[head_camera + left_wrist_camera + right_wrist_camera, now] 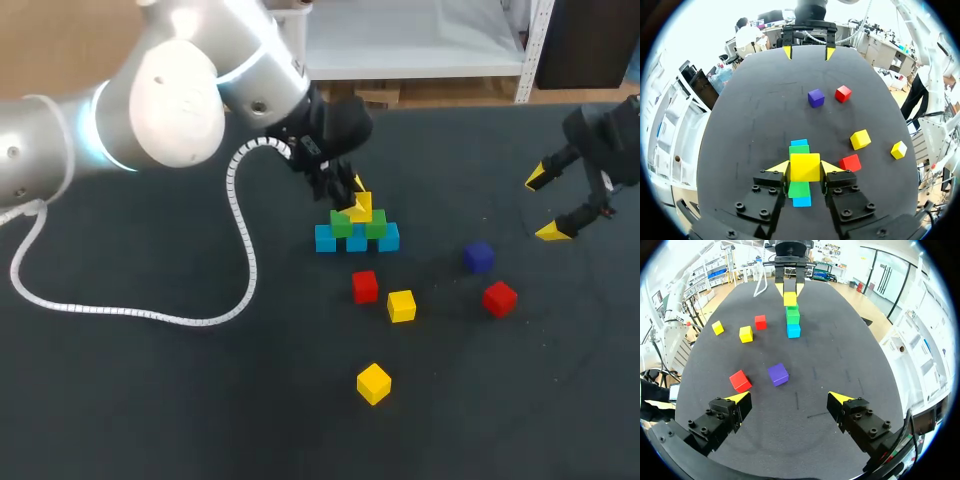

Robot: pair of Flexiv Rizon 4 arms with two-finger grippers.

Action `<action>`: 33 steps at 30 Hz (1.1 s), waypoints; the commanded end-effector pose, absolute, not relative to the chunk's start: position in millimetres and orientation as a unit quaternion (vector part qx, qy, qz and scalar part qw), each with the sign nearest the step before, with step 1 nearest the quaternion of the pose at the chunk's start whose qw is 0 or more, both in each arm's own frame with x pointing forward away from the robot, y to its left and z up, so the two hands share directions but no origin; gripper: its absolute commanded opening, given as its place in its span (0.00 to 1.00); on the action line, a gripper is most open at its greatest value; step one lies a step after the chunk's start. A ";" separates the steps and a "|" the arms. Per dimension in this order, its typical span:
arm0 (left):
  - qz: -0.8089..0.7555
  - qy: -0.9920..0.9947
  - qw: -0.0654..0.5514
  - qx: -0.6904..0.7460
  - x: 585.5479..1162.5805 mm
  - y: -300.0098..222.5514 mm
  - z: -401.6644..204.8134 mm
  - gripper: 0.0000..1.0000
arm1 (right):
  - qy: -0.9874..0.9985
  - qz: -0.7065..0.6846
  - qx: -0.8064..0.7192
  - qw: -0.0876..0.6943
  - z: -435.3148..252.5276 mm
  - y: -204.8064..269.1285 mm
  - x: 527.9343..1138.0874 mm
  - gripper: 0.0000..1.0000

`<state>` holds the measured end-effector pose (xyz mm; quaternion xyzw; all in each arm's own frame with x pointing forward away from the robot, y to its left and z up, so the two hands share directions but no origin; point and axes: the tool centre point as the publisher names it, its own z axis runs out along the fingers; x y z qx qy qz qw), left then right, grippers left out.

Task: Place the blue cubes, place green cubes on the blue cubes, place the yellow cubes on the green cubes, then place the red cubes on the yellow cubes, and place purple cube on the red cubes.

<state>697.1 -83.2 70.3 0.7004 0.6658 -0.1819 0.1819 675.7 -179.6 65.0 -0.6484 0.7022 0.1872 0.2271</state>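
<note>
Gripping the yellow cube [359,208] from two sides, the left gripper [805,169] is holding it over the two green cubes [341,224], which are sitting on the row of blue cubes [357,241]; whether it is already touching them, I cannot tell. If it is released off the middle, it may be tipping down, and the opening fingers may be pushing the green ones. The right gripper [790,399] is hanging wide open and empty, well apart. The dark table [150,400] is looking flat, with a loose red cube [365,286] lying near the stack.
</note>
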 end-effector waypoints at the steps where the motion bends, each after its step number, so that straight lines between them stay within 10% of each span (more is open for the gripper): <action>1: -0.182 0.667 0.179 0.700 701.1 -85.7 69.1 0.00 | 0.702 0.188 -0.648 0.228 64.8 -179.9 675.8 1.00; 33: -0.176 0.672 0.166 0.700 706.9 -84.2 64.0 0.00 | 0.702 0.188 -0.648 0.228 64.8 -179.9 675.8 1.00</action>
